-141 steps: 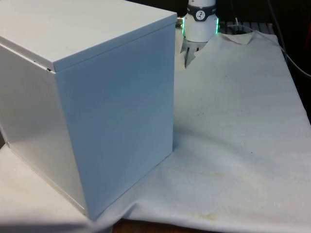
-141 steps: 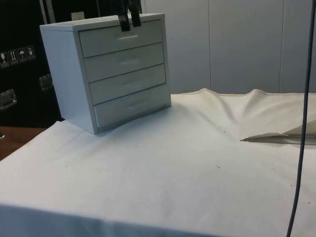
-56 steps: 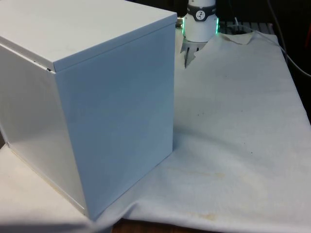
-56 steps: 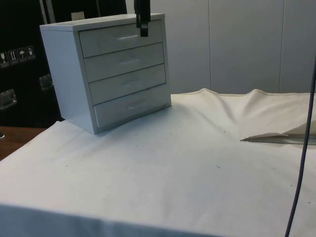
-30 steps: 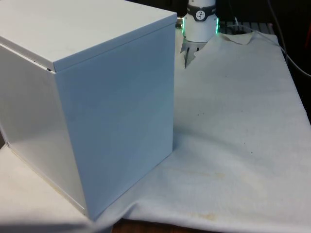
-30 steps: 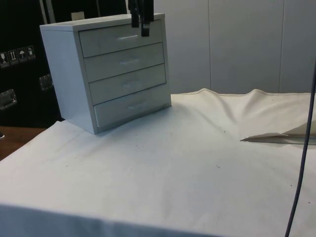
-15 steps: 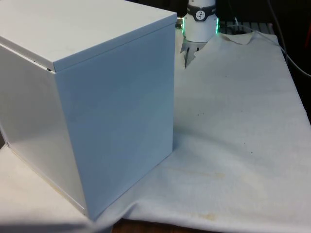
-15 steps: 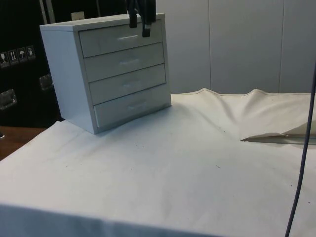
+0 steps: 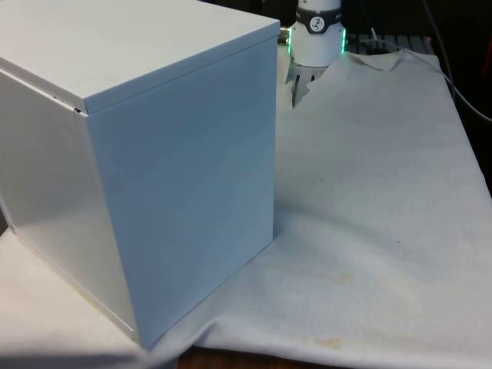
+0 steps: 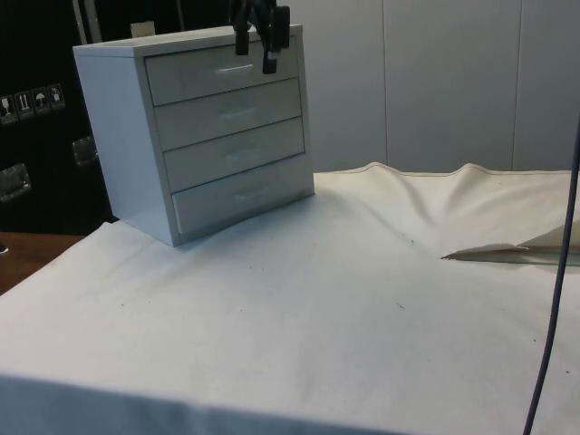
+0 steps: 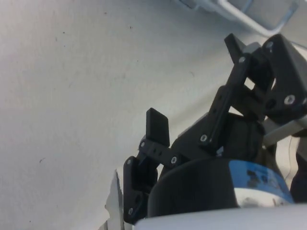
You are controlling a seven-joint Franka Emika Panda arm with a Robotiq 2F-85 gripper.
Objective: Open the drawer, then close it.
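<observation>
Since half a second ago, we see the end effector [image 10: 257,45] shifted slightly toward the side view's right, with its fingers still spread wide; nothing else has changed.

Around the scene, we see a white cloth [image 10: 344,299] covering the table, rumpled into a ridge and a folded flap at the side view's right, with a dark cable [image 10: 555,272] hanging down at that edge. In the front view, the chest of drawers [image 9: 138,154] turns its plain back and side to us and blocks the drawer fronts.

From the side view, we see the chest standing upright at the table's far left corner, its four drawers stacked one above another, their fronts turned toward the side view's right and slightly toward us. Every drawer sits flush. The top drawer [image 10: 222,71] runs long across the chest, with a slim handle [image 10: 235,68] at its middle.

We see the end effector up by the chest's top front edge, before the top drawer, just right of the handle. Its fingers [image 11: 157,127] stand apart, gripping nothing.
</observation>
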